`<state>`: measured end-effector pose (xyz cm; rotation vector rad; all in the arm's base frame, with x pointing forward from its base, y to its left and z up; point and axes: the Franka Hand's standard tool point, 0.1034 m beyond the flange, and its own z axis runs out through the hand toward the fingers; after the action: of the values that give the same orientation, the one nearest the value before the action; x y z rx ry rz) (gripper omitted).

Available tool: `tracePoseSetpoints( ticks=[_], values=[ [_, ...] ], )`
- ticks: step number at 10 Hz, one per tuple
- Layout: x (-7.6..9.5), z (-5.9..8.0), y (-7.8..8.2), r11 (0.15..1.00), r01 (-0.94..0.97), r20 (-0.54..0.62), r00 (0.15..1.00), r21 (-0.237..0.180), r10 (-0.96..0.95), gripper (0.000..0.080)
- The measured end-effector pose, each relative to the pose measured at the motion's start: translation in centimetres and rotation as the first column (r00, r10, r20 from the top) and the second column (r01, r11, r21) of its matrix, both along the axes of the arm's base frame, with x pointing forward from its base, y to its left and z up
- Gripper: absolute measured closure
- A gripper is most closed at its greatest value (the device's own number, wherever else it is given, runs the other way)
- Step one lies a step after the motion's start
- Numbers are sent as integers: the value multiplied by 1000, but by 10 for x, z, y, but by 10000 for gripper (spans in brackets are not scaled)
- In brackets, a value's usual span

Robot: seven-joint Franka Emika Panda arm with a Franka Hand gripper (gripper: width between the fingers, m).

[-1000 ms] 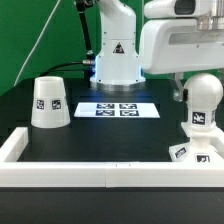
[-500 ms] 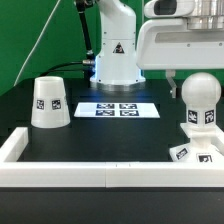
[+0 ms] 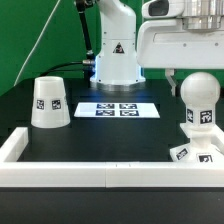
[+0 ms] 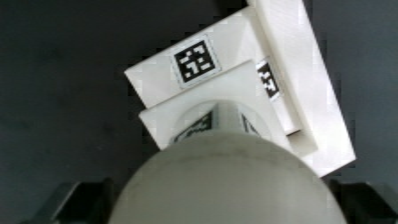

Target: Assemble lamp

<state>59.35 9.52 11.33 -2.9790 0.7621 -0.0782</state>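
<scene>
white round-headed plastic bulb upright on white stepped blocky base, tabletop corner at exterior view's right | gripper straight above, fingers flanking head | pinching

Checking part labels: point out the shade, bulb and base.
shade (image 3: 57, 108): exterior view, side wall.
bulb (image 3: 200, 92): exterior view, round head.
base (image 4: 194, 61): wrist view, tagged face.

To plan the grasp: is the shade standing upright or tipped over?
Upright: the shade stands on the table, narrow end up, wide end down.
</scene>
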Motion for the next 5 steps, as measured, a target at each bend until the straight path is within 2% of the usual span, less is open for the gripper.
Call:
tracePoseSetpoints(
  ticks=[1, 2, 3, 5],
  values=[
    [-1, 0, 1, 994, 108, -12, 994, 14, -108, 220],
    [-6, 2, 8, 958, 285, -45, 958, 21, -284, 220],
    [-7, 2, 13, 924, 380, -66, 924, 37, -377, 220],
    [-7, 1, 11, 832, 550, -104, 833, 67, -543, 220]
  ],
)
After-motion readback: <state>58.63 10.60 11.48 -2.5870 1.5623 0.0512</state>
